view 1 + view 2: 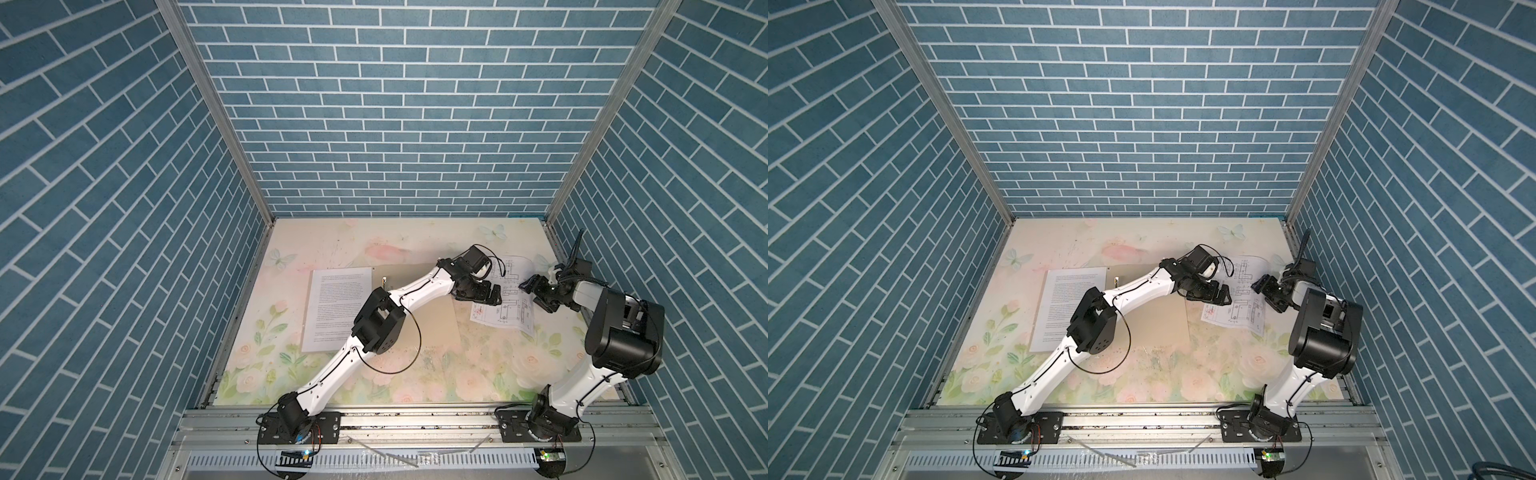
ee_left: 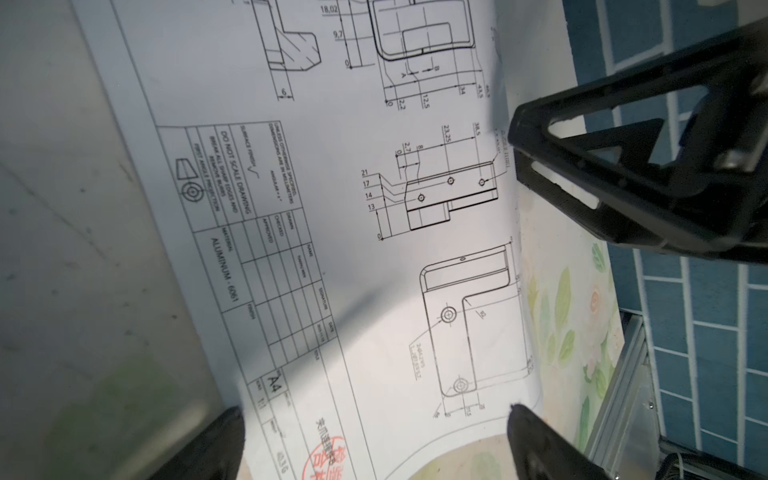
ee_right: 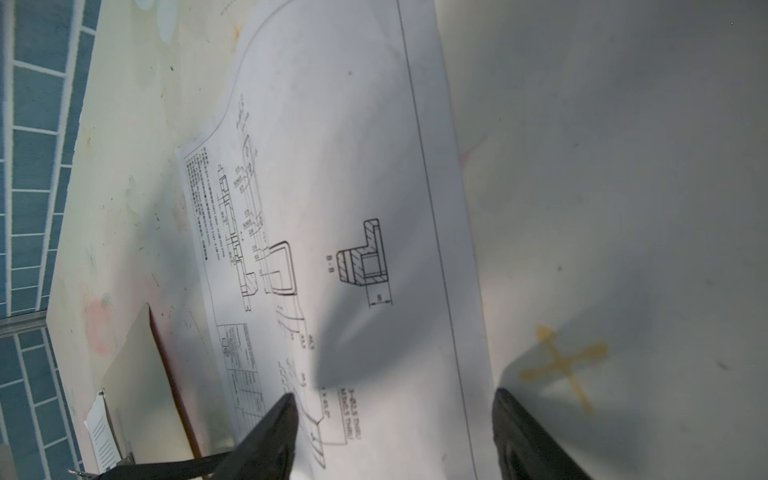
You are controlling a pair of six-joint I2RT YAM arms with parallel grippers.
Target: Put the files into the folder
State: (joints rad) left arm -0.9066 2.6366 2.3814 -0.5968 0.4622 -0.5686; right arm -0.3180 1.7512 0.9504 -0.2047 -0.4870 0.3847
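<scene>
walls (image 1: pixel 415 104): blue brick pattern with white joint lines
worktop (image 1: pixel 478 370): cream, printed with pale pink roses, green leaves and light blue butterflies
folder (image 1: pixel 436 328): plain tan
text sheet (image 1: pixel 332 307): white, dense grey-black print
drawing sheet (image 2: pixel 374 249): white, black technical line drawing, red stamp at one edge
arms (image 1: pixel 415 286): white links, black joints, black cables
left hand (image 1: pixel 496 296): black
right hand (image 1: pixel 527 286): black
frame rails (image 1: pixel 415 415): silver metal
</scene>
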